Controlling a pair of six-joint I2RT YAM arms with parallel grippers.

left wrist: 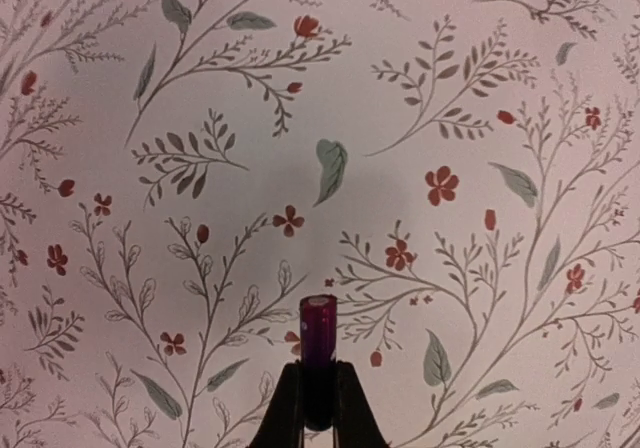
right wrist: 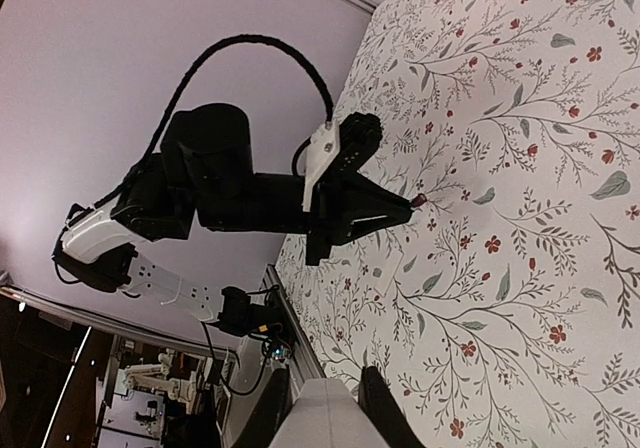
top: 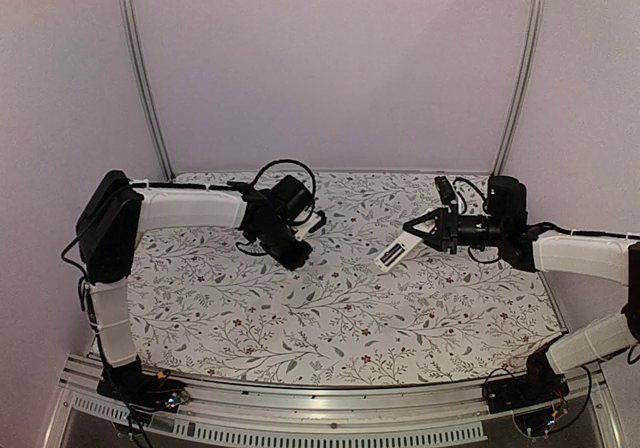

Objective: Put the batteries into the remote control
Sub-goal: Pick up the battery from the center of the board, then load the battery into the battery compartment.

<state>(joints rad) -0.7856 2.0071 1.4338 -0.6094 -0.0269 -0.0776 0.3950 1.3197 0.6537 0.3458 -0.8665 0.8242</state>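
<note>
Top view, layout: the right claw point(top: 418, 231) is clamped on one end of the remote control point(top: 393, 254), which slants toward 7 o'clock over the table point(top: 330, 318). I cannot tell whether its free tip touches down. The left claw point(top: 300, 256) sits well apart at 9 o'clock from it, and its load is too small to make out here.
Left wrist, grip: the left claw is closed on one battery point(left wrist: 318, 338), dark purple, with its pale end cap pointing to 12 o'clock. Only patterned table lies beyond.
Right wrist, grip: the white remote sits at 6 o'clock between the fingers point(right wrist: 385, 418). The left arm is at 10 o'clock, with the battery tip peeking out of its claw.
Second battery: not seen in any view.
Step in hand: likely carrying the battery across to the remote.
Doing it well: keep the remote steady, line the battery's long axis up with the bay, check polarity, approach slowly and press in without twisting.
View differences: only the left wrist shows the battery's seating, only the top shows the gap between the claws, and no view shows the bay clearly.
</note>
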